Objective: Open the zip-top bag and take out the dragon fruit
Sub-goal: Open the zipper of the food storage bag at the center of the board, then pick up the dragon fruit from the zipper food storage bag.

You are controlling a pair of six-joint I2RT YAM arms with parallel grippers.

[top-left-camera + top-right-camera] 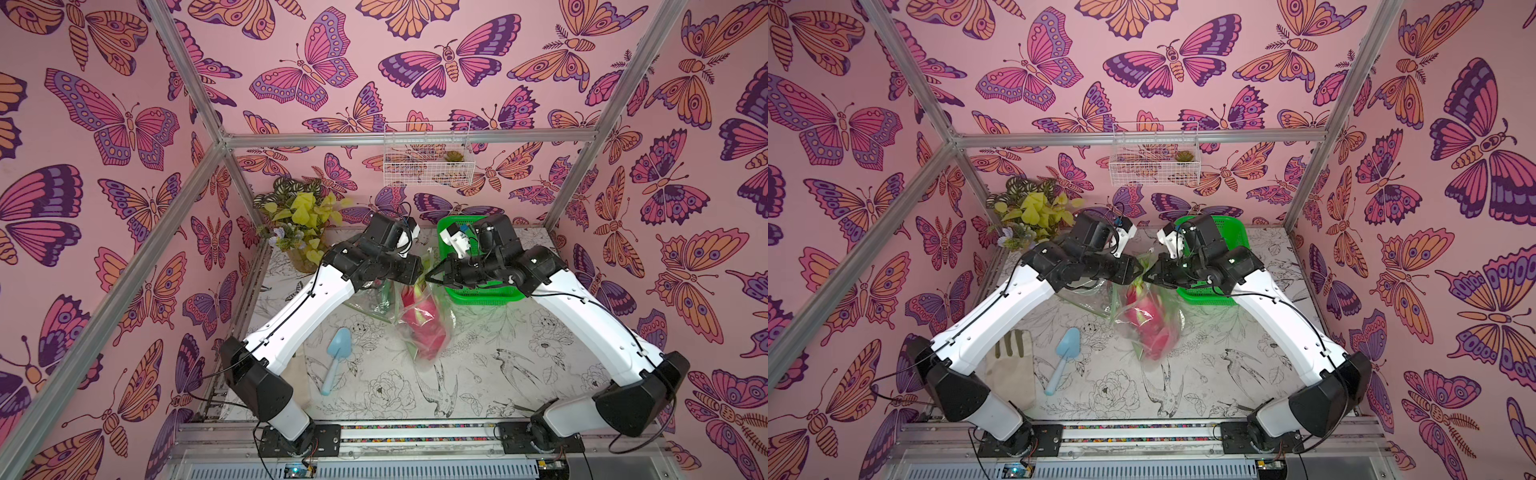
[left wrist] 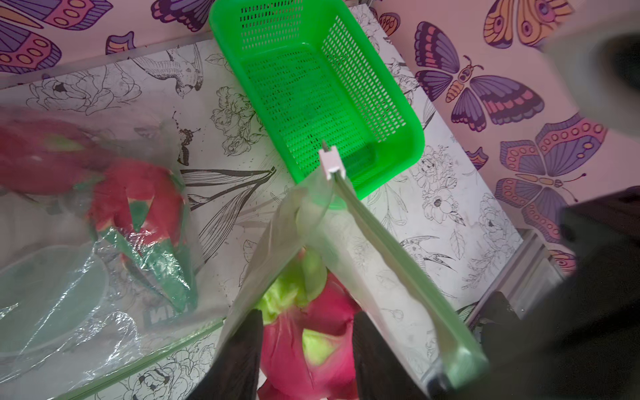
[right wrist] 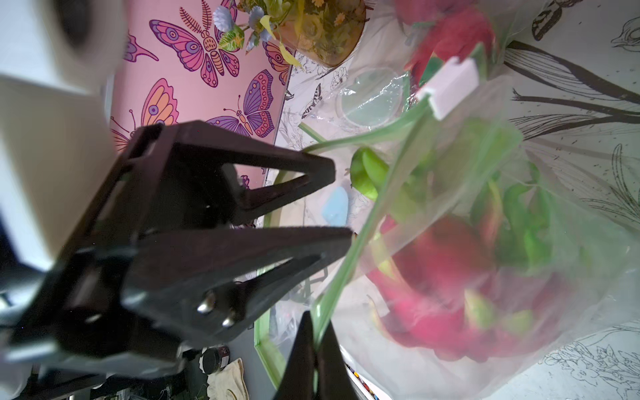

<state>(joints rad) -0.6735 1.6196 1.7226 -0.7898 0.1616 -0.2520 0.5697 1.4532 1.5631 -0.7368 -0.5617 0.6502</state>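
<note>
1. The right claw is pressed together, pinching the green zip edge of the clear plastic zip-top bag, which hangs above the middle of the worktop.
2. The left claw is part open at the bag's mouth, above the pink dragon fruit with green tips inside.
3. A green plastic basket sits far right.

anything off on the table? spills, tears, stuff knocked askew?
No spill or tear visible. The zip-top bag hangs lifted, its rim pinched by the right gripper; the dragon fruit inside are blurred. A second bag lies crumpled nearby.
</note>
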